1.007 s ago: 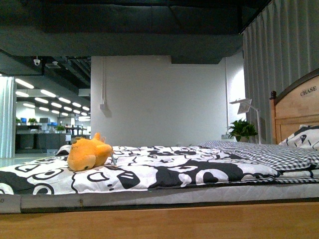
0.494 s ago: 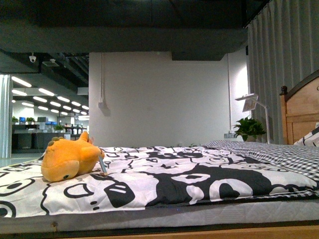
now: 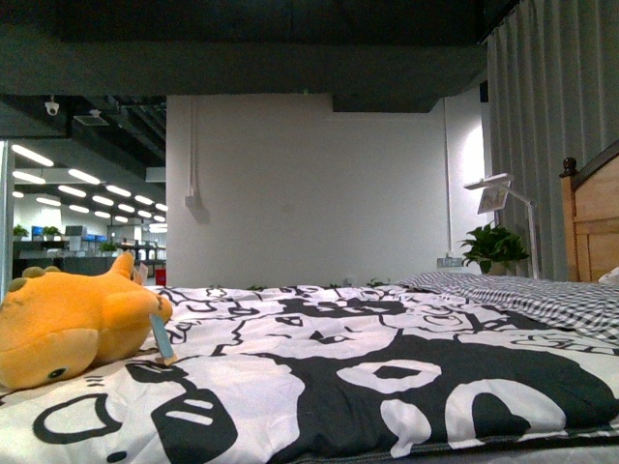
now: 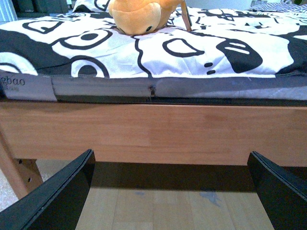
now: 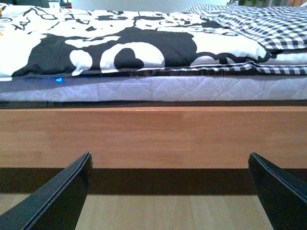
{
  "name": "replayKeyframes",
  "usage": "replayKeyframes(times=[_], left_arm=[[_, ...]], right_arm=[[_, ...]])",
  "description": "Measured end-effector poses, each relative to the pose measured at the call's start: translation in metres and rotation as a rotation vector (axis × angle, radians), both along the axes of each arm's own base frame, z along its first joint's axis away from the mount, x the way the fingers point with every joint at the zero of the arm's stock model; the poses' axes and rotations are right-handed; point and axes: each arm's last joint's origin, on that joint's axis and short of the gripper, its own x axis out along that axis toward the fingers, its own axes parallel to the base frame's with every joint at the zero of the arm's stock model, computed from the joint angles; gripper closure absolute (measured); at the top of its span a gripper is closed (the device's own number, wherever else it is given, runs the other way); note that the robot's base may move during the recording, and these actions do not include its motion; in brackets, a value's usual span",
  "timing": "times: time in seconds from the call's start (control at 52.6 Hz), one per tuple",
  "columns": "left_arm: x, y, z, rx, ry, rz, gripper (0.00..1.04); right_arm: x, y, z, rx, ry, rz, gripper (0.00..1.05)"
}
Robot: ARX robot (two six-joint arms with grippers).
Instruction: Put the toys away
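Note:
An orange-yellow plush toy [image 3: 73, 324] lies on the black-and-white patterned bedspread [image 3: 368, 387] at the left of the front view, a paper tag hanging from it. The left wrist view shows the same toy [image 4: 139, 14] on the bed, above the wooden bed rail [image 4: 153, 132]. My left gripper [image 4: 170, 191] is open, low over the floor in front of the rail, well short of the toy. My right gripper [image 5: 170, 191] is also open with nothing between its fingers, facing the bed rail [image 5: 153, 136] further along. Neither arm shows in the front view.
A wooden headboard [image 3: 592, 222] stands at the right with a checked blanket [image 3: 522, 295] before it. Behind are a desk lamp [image 3: 503, 198], a potted plant [image 3: 493, 246] and a grey curtain [image 3: 556, 135]. Pale wood floor [image 4: 168, 211] runs under the bed.
The front view has closed in on the bed and shifted: the toy now sits larger and further left, the headboard slides toward the right edge, and the bed rail has dropped out of view.

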Motion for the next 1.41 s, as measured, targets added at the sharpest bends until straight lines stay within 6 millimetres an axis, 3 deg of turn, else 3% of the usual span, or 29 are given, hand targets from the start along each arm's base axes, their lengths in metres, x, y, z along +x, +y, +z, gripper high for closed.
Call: replayKeyframes(times=[1.407], left_arm=[[-0.0001,0.0,0.0,0.001,0.0,0.0,0.06]], right_arm=[[0.0,0.0,0.0,0.0,0.0,0.0,0.07]])
